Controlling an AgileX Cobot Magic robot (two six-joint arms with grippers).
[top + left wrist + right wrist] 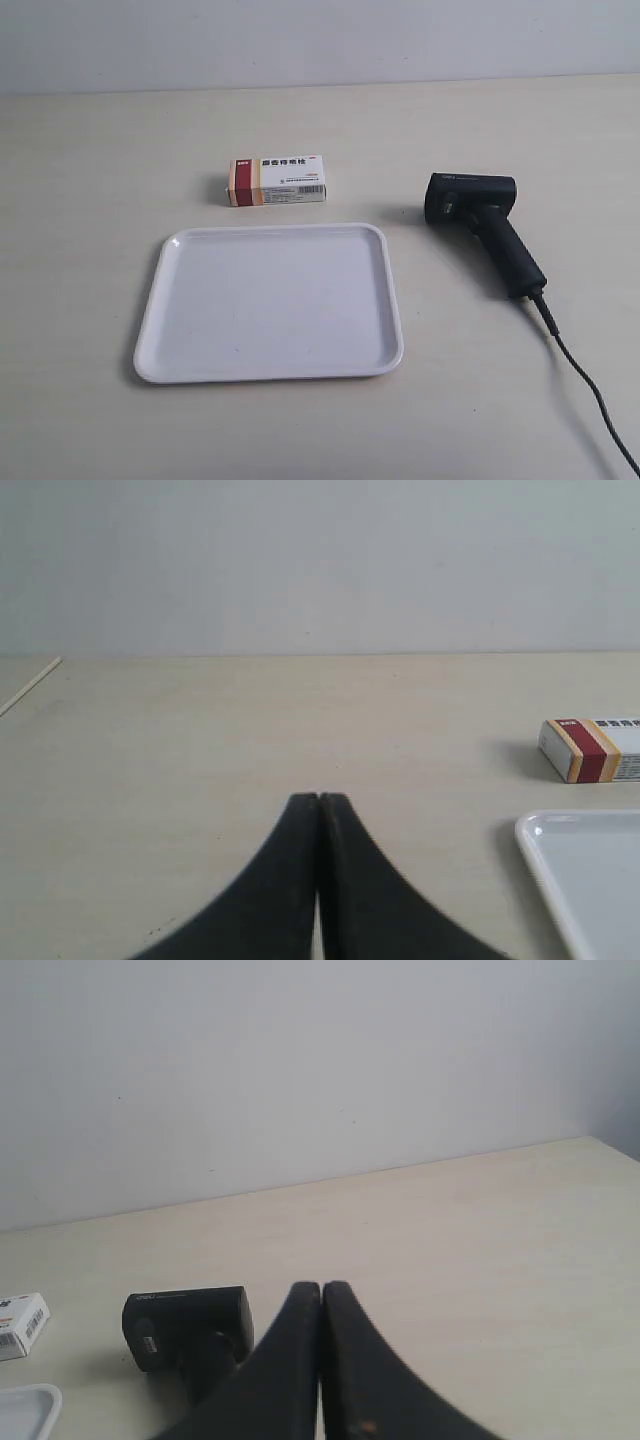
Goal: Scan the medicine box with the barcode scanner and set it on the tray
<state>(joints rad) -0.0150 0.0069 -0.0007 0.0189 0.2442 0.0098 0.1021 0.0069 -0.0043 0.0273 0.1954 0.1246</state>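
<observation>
Exterior view: no arm or claw in sight. Medicine box (277,181) lying flat on the pale counter (90,160), just beyond the far rim of the tray (270,302), close to it but not touching. Barcode scanner (483,229) resting on its side well off to the tray's right in this view, boxy head away from the camera, handle angled toward the near edge, black cable (585,385) trailing out of the corner. Tray bare. Judging from this, nothing begun yet: neither carton nor scanner picked up, scanning and placing both still to do.

Left wrist view: left claw (318,798) pressed together, fingertips meeting, holding nothing, poised over bare counter. Red-and-orange end of the medicine box (592,750) visible well off to one side and farther out, a corner of the tray (585,880) nearer on that same side. Probable next move: spread the fingers, swing across to the carton, close on its long sides.

Right wrist view: right claw (321,1286) likewise closed tight and empty. Barcode scanner (187,1332) near, just ahead and to one side, head facing the camera, handle partly hidden behind the fingers. A sliver of the medicine box (22,1325) and the tray (25,1405) at the frame edge beside it. Likely call here: open, then settle around the handle for a firm grip.
</observation>
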